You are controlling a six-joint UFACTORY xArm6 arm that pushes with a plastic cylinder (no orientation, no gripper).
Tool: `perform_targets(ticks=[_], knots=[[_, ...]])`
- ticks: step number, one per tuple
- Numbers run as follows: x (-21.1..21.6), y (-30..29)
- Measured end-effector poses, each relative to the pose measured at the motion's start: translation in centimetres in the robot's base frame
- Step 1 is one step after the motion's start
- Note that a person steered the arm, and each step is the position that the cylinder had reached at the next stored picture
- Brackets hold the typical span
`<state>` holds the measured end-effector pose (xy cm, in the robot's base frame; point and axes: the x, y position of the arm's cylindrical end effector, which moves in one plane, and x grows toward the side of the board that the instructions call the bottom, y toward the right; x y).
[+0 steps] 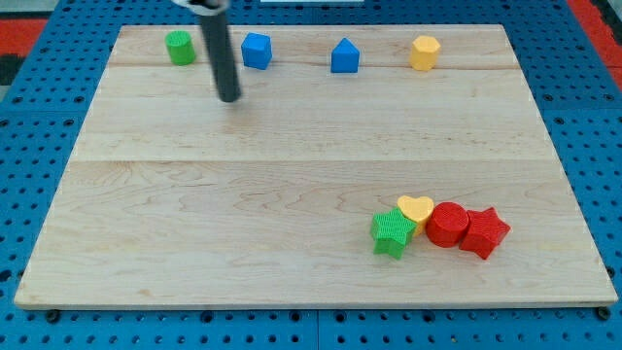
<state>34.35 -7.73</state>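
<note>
My tip rests on the wooden board near the view's top left. It touches no block. Closest to it are the blue block, up and to the right, and the green cylinder, up and to the left. Further right along the top row stand a blue house-shaped block and a yellow hexagonal block. At the lower right a cluster sits packed together: a green star, a yellow heart, a red cylinder and a red star.
The wooden board lies on a blue perforated table. Its edges run close to the frame on all sides. A red patch shows at the view's top corners.
</note>
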Motion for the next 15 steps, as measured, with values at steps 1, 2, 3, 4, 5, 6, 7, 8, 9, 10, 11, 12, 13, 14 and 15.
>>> perform_targets(ticks=[1, 2, 3, 4, 5, 6, 7, 8, 9, 10, 11, 12, 13, 14, 15], knots=[[-1.3, 2.5], [-0.7, 10.7], [0.6, 20.8], [6.3, 24.7], [10.9, 26.6], [13.6, 29.9], [17.3, 31.6], [18.6, 36.4], [23.7, 35.0], [25.1, 29.7], [23.2, 25.1], [21.1, 21.9], [17.3, 21.5], [13.6, 21.5], [12.4, 21.5]])
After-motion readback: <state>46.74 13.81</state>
